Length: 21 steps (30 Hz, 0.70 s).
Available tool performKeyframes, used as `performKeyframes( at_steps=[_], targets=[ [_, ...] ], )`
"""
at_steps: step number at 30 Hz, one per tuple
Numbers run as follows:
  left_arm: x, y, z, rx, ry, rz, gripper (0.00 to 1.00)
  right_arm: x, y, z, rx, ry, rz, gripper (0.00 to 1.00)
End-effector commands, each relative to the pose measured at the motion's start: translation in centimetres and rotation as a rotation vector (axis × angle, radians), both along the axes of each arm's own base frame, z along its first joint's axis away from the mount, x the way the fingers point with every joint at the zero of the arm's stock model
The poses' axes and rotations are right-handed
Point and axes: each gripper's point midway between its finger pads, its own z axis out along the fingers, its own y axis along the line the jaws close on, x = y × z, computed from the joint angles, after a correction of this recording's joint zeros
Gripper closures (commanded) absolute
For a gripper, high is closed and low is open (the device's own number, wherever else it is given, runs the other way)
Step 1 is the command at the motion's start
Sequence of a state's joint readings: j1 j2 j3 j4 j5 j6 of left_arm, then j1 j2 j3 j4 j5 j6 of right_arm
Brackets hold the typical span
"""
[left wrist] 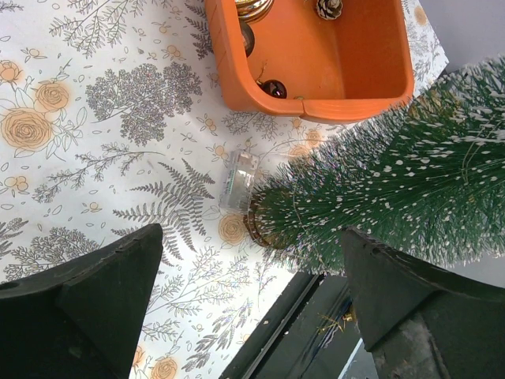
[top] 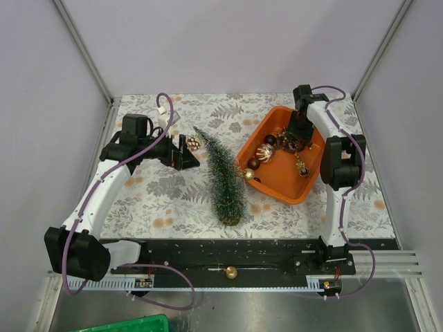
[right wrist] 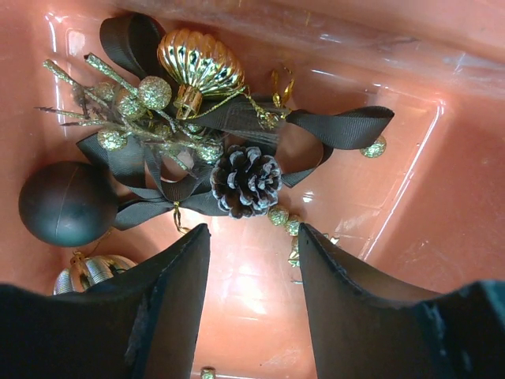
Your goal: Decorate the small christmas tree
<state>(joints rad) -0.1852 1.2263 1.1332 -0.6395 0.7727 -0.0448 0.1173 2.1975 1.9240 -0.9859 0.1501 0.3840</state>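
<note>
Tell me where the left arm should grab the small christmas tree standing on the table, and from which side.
Grip the small christmas tree across its slim upper half, coming down from above with a finger on each side. It stands upright, tip up, base down; the bristles narrow toward the tip, so the open left gripper probably spans it there.

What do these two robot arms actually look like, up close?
The left arm and right arm are smooth white tubes joined by chunky black joints, with a thin purple cable looping along each. The left hand and right hand each end in two blunt, matte black wedge-shaped fingers.
</note>
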Motion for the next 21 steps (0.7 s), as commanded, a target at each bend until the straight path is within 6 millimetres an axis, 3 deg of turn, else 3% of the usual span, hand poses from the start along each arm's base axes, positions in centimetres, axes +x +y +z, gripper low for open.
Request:
performKeyframes(
  at_steps=[1, 13, 21],
  targets=[
    [0.8, 0.1, 1.4, 0.008, -0.071, -0.006, 0.01, 1.1, -1.0, 0.7, -0.029, -0.031, 0.004, 0.45],
    [0.7, 0.2, 1.5, 0.006, -0.076, -0.005, 0.01, 0.6, -4.0, -2.8, -0.053, 0.045, -0.073, 0.48],
    [0.8, 0.2, 1.6, 0.007, -0.079, -0.003, 0.01, 1.6, -3.8, -5.0, 0.013, 0.037, -0.078, 0.46]
  ],
)
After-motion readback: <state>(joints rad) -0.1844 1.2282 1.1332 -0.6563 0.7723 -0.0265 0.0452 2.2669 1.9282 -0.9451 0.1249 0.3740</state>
